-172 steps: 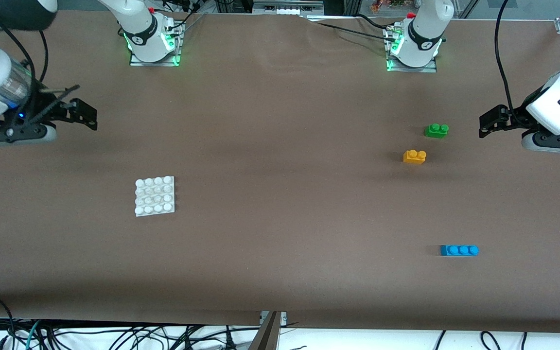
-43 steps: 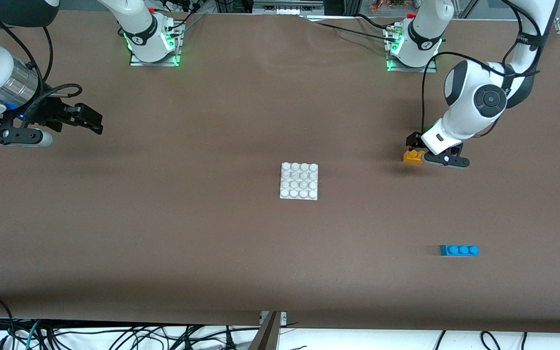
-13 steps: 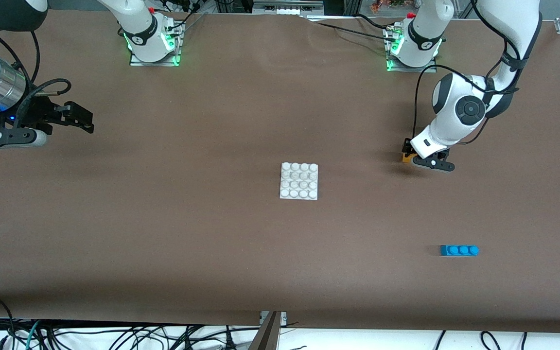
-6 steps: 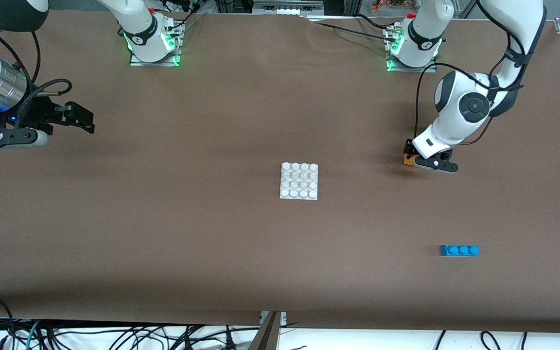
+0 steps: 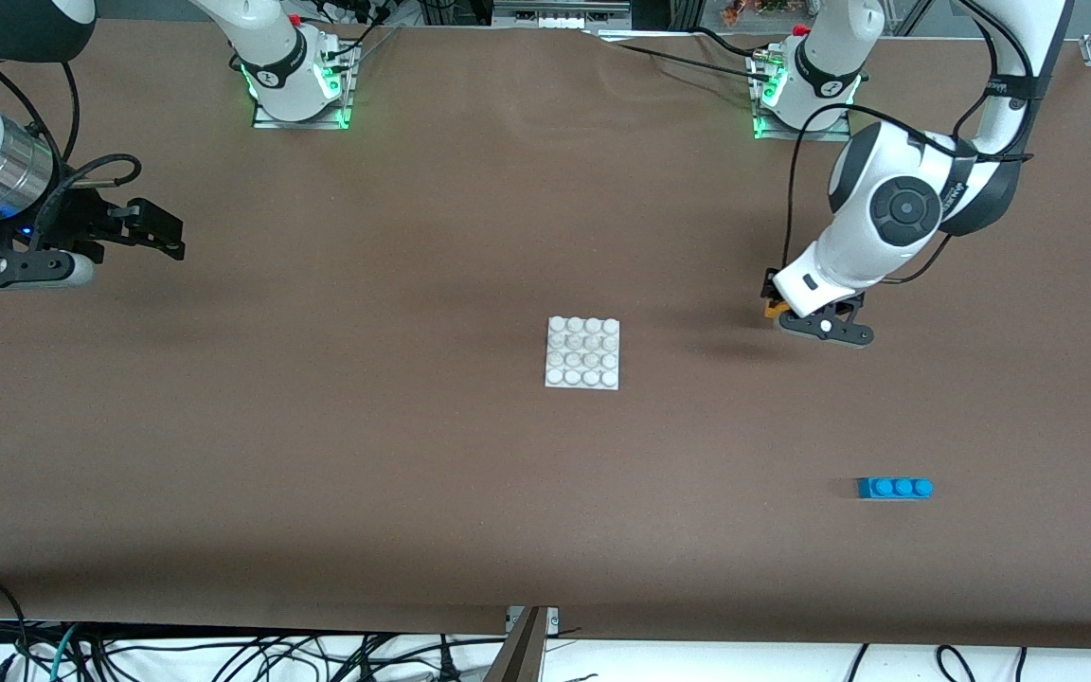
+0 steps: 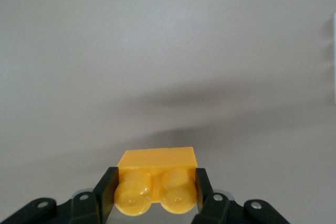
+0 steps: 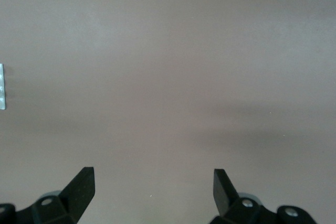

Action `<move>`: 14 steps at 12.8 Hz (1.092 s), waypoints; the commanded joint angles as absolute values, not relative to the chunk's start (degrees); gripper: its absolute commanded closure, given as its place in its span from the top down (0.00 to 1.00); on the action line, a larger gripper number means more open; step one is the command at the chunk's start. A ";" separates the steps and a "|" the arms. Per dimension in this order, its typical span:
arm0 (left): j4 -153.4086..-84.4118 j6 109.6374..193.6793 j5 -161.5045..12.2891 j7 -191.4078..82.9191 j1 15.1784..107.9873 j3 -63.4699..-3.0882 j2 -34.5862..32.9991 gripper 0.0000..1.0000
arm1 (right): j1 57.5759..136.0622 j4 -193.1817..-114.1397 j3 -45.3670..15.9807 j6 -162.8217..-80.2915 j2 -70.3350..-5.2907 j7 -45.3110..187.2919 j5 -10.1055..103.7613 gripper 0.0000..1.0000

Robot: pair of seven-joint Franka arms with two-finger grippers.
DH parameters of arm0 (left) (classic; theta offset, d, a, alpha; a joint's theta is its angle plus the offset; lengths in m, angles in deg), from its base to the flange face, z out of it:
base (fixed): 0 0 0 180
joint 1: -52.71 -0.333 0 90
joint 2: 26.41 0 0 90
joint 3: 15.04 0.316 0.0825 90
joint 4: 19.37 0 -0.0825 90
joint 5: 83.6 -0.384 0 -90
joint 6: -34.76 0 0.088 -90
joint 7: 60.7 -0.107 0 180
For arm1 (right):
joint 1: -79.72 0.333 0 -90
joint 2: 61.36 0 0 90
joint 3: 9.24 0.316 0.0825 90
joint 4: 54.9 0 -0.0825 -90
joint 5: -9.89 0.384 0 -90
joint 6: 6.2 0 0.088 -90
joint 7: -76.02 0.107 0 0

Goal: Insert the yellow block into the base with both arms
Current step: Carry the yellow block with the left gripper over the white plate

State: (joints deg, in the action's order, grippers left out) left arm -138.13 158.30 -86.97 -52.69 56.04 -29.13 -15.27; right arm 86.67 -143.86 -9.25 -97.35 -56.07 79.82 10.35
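Observation:
The yellow block [image 5: 774,309] hangs a little above the table toward the left arm's end, and its shadow falls on the cloth below. My left gripper [image 5: 777,303] is shut on it. In the left wrist view both black fingers press the ends of the yellow block [image 6: 156,167], studs facing the camera, inside the left gripper [image 6: 156,186]. The white studded base [image 5: 582,352] lies flat at the table's middle, and its edge shows in both wrist views [image 6: 334,59] [image 7: 1,86]. My right gripper [image 5: 169,239] waits open and holds nothing at the right arm's end, its fingers [image 7: 81,184] wide apart.
A blue three-stud brick [image 5: 894,488] lies nearer the front camera than the left gripper, toward the left arm's end. Brown cloth covers the table between the base and both grippers.
The left gripper has risen off the table with the yellow block and shifted slightly toward the base. The right arm has not moved, but the base has shifted to the table's middle.

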 commanded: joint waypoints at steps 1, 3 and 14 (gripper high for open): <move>-126.90 153.51 -87.38 -49.11 56.31 -32.43 -8.42 0.28 | 86.49 -142.71 -9.24 -96.90 -55.65 78.84 10.51 1.00; -121.62 152.45 -87.55 -45.94 59.02 -33.50 -4.90 0.28 | 86.58 -142.62 -9.16 -96.82 -55.65 78.83 10.42 1.00; -103.14 151.65 -88.26 -22.92 76.07 -30.70 13.13 0.28 | 87.02 -142.62 -9.16 -98.30 -54.16 78.83 7.78 1.00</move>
State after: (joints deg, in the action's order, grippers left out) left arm -107.12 152.62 -86.98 -26.57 73.17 -32.78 10.55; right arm 86.75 -143.84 -9.26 -97.96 -54.76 79.59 8.72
